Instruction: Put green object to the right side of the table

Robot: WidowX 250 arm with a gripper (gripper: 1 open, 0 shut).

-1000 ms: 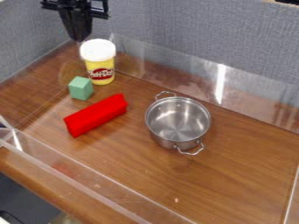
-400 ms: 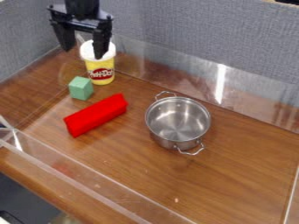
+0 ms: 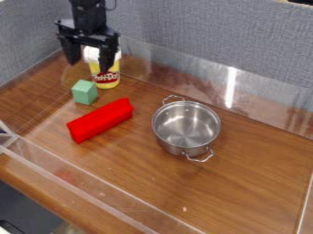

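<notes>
Just below spread fingers point(image 3: 72, 49), green object point(image 3: 83, 90), untouched

The block point(image 3: 83, 90) is plain matte green. The longer block point(image 3: 99, 120) is bright red. The pot point(image 3: 186, 127) is shiny silver steel. The tub point(image 3: 105, 68) is yellow with a red label. The gripper point(image 3: 88, 52) is black. The table point(image 3: 244, 174) is glossy brown wood grain, its walls point(image 3: 196, 73) clear, the backdrop point(image 3: 208, 27) grey.

text: red label with writing 'Play-Doh' | on: yellow tub point(image 3: 105, 69) | place: upper left of the frame
</notes>
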